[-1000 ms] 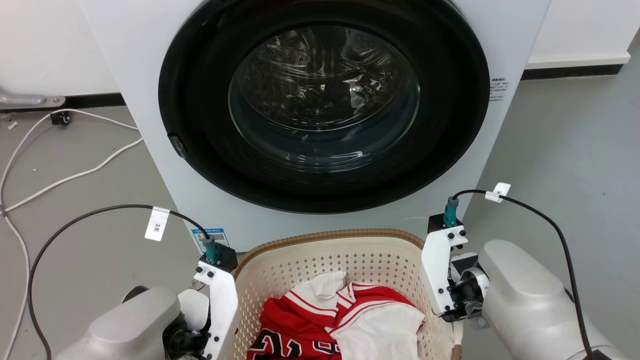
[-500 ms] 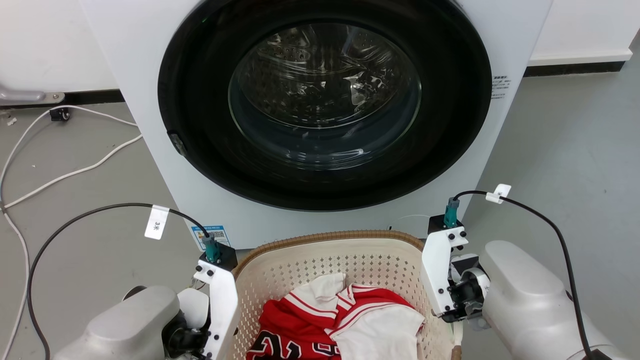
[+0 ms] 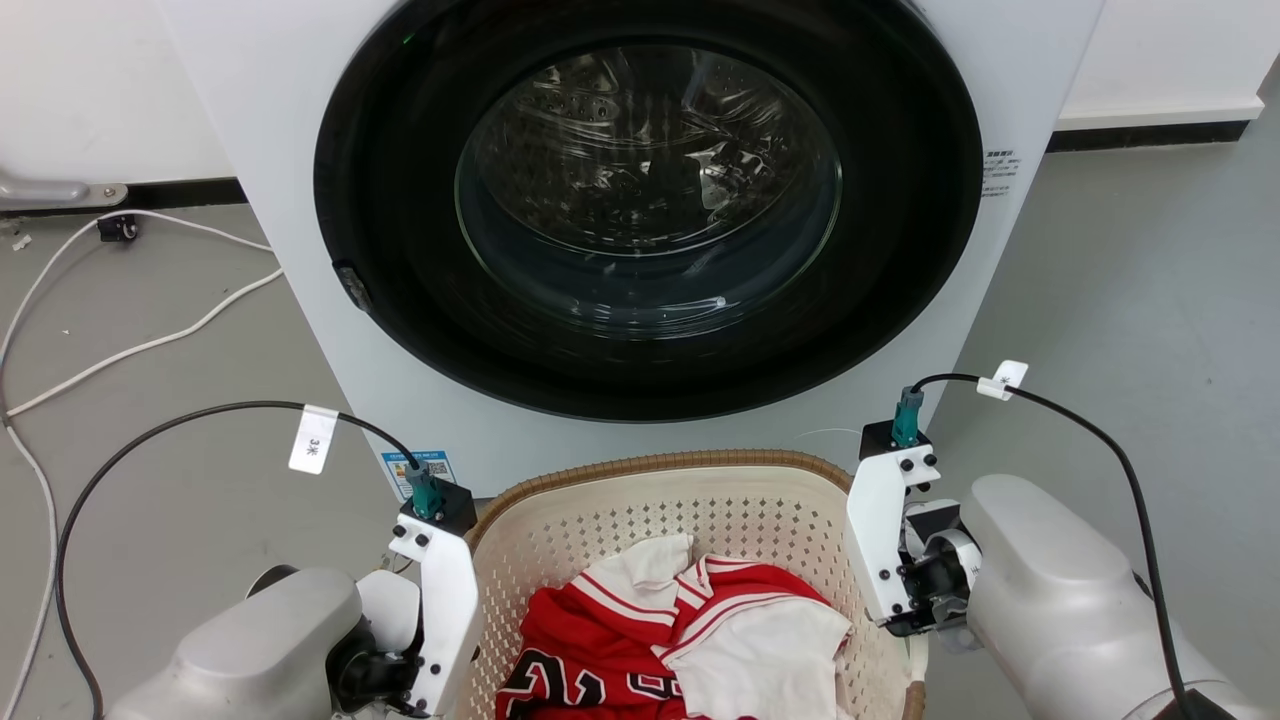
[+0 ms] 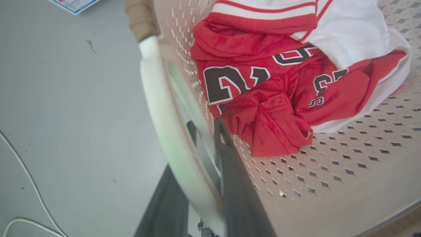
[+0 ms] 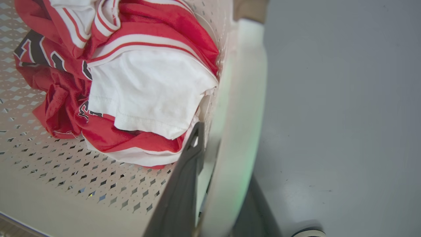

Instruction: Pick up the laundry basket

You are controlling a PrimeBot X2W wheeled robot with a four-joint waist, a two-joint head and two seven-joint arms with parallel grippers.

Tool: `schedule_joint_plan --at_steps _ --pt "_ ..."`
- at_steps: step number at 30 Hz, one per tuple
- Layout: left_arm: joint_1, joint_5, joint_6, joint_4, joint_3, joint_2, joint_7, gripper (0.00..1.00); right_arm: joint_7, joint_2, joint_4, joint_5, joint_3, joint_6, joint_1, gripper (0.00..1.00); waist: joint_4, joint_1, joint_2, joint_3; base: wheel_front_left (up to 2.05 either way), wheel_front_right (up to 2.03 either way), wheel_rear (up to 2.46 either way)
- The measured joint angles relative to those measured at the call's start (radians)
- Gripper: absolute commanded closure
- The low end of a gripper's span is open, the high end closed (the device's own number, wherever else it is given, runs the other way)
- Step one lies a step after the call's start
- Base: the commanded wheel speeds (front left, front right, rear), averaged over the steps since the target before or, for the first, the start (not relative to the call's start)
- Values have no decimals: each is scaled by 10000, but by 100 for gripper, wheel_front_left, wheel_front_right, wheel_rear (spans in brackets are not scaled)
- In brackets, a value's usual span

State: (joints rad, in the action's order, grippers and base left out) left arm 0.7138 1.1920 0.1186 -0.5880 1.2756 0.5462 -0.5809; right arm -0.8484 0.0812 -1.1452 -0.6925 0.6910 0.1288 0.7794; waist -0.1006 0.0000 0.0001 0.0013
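Cream basket [image 3: 650, 520] of red-and-white jerseys [image 3: 640, 640] lies at 6 o'clock before the washer [image 3: 650, 200]; left tool [image 4: 205, 138] clamps its 9 o'clock handle [image 4: 164, 115], right tool [image 5: 223, 154] its 3 o'clock handle [image 5: 243, 98]

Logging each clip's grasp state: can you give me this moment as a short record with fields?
target: laundry basket, in front of the washing machine
contents: red and white jersey
left gripper: shut on the left handle, one finger on each side
right gripper: shut on the right handle, one finger on each side
lift: cannot tell whether the base is off the floor
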Motion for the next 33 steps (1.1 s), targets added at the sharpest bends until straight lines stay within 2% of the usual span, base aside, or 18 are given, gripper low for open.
schedule_joint_plan --at_steps 33 --pt "87 -25 0 -52 2 -33 -27 100 267 -79 -456 -412 353 0 223 100 54 0 0 33 0 0 0"
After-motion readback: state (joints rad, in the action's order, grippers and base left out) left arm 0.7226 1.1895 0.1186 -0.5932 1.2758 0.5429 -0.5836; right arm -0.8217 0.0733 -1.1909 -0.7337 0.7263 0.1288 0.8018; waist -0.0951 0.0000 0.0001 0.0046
